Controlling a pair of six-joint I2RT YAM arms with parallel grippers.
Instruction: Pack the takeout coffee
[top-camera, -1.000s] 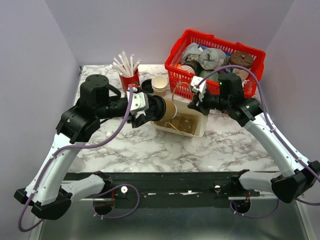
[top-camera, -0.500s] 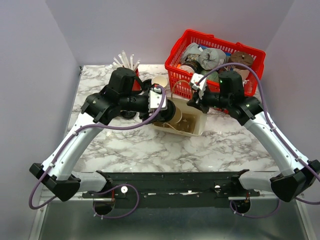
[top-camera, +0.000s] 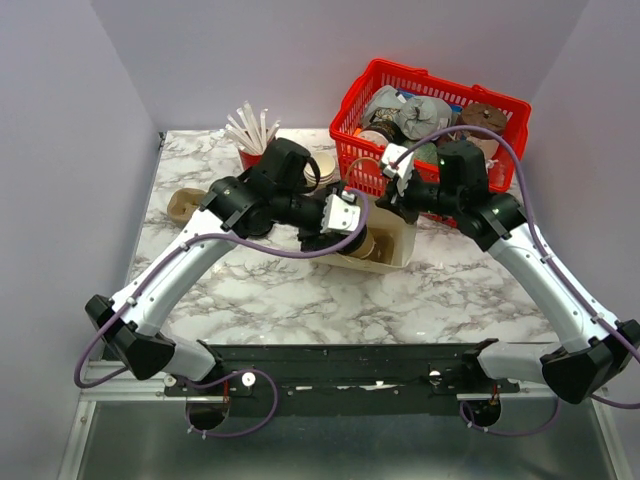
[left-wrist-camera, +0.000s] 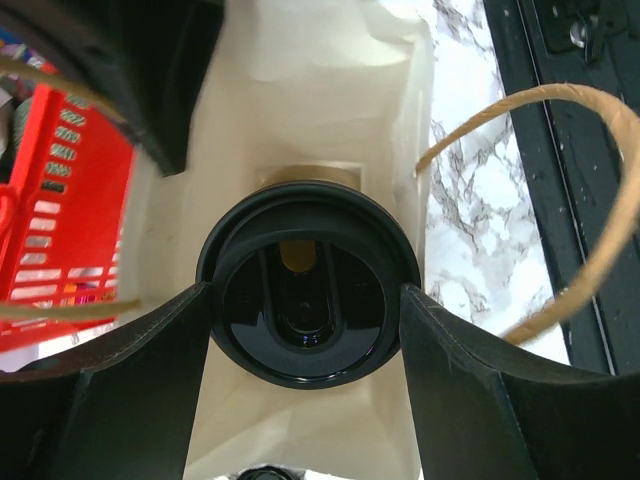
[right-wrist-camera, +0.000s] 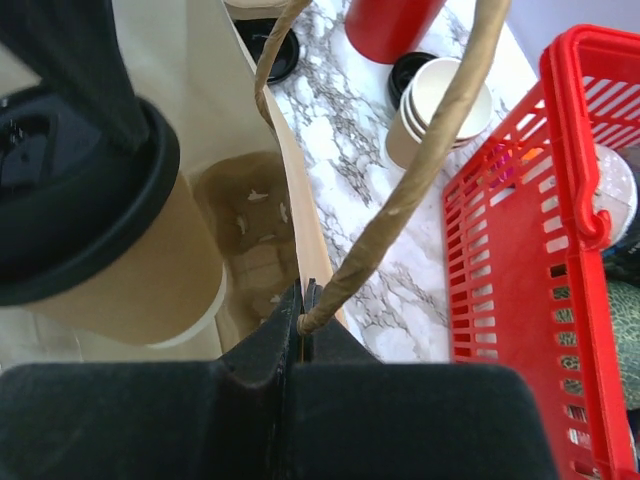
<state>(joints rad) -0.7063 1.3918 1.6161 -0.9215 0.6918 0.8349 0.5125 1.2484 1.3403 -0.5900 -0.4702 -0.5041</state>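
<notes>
Grey-veined white marble covers the desk (top-camera: 300, 300), boxed in by plain pale lilac walls.

Left gripper (left-wrist-camera: 305, 290): its jaws stand wide and clamp the takeout coffee (right-wrist-camera: 130, 270) by its black lid (left-wrist-camera: 300, 340), one finger at 9 o'clock of the lid and one at 3. The cup hangs inside the cream paper bag (left-wrist-camera: 310, 90), whose walls rise around it. Whether its base touches the bag floor cannot be told.

Right gripper (right-wrist-camera: 303, 300): closed tight on the paper bag's rim, at the foot of a twine handle (right-wrist-camera: 420, 170).

From above, the bag sits at mid-desk with both arms meeting over it. A red basket (top-camera: 440, 85) of jumbled items stands at 1 o'clock, and a red cup (top-camera: 250, 158) of white straws at 11 o'clock.

The right wrist view shows the cup's brown kraft side and pale base rim, tilted, above a brown-stained bag floor. Beyond the bag, at 1 o'clock, it also shows a stack of cream cups (right-wrist-camera: 440, 110) beside the basket. Only the left wrist view looks straight down on the lid. The left arm partly hides the cup in the top view.
</notes>
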